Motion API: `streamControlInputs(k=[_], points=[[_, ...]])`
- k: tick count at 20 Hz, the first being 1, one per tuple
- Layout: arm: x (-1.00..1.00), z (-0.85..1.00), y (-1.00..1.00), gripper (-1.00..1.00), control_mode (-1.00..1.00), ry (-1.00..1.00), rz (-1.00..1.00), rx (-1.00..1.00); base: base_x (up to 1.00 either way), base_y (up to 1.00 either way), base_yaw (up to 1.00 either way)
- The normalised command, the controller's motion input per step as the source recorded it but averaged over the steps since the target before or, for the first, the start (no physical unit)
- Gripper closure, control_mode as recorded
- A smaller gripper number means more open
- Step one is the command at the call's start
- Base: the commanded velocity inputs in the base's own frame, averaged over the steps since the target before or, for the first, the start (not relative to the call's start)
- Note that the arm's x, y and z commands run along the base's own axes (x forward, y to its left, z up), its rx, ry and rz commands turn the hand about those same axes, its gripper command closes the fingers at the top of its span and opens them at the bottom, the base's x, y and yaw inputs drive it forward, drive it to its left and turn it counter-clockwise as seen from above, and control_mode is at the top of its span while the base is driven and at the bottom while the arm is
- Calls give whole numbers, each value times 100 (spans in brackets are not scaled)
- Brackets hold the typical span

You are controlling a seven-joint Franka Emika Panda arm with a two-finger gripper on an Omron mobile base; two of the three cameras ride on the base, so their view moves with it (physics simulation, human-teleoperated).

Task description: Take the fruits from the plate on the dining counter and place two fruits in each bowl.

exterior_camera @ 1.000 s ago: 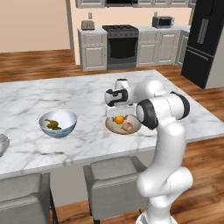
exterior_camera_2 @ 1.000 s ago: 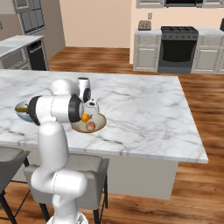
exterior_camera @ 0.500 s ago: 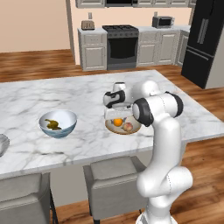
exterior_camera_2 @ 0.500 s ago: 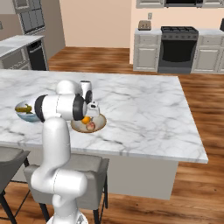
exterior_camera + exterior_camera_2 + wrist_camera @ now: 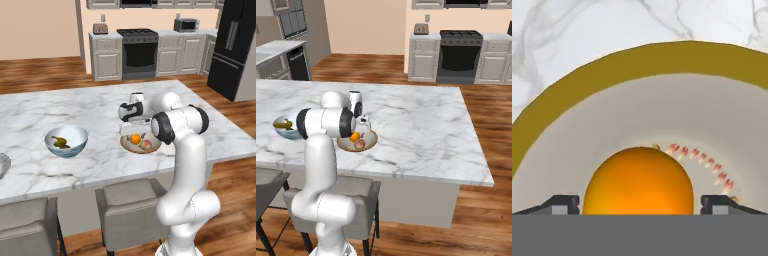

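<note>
Pincer [image 5: 639,204] spread wide over the tan bowl [image 5: 141,144], the orange [image 5: 638,181] lying between its tips.

From the left of the table [image 5: 90,107]: the blue-sided white bowl [image 5: 66,141] holds the banana [image 5: 60,143], its long axis roughly along the table's length. Further right, the tan bowl carries the orange and the pinkish peach [image 5: 146,145] side by side. In the hand view both dark fingertips [image 5: 559,204] stand just clear of the round orange's sides, gripping nothing. The orange shows no long axis.
</note>
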Motion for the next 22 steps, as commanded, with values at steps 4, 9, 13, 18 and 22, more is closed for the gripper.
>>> streamControlInputs(k=[4, 9, 13, 18, 22], points=[[-50, 41, -31, -100, -100, -1, 0, 0, 0, 0, 0], [-98, 85, -27, -100, -100, -2, -2, 1, 0, 0, 0], [-100, 92, -1, -100, -100, 0, -3, 0, 0, 0, 0], [-100, 93, -3, -100, -100, 0, -3, 3, 0, 0, 0], [-100, 75, 0, -100, -100, -7, -2, 2, 0, 0, 0]])
